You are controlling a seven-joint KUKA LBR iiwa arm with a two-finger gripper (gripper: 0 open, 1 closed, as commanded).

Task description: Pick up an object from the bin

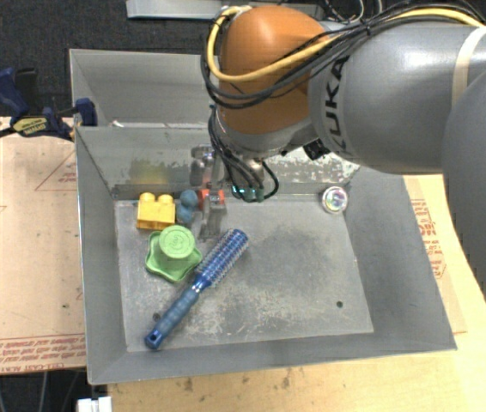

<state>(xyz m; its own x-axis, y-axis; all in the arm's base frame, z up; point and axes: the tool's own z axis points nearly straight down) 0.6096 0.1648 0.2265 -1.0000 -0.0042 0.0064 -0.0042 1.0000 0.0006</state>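
Note:
My gripper [211, 202] hangs low over the back left part of the bin floor, under the orange cover. A small grey-blue rounded thing [189, 203] lies right beside it on its left, touching or nearly touching. A yellow toy brick [155, 210] sits further left. A green cup-shaped thing [173, 252] stands just in front of the brick. A blue brush with a ribbed head [200, 282] lies slantwise, its head just below the gripper and its handle pointing to the front left corner.
A small shiny round thing [335, 199] lies at the back right by the bin's wall. The arm and its orange cover hang over the back middle of the bin.

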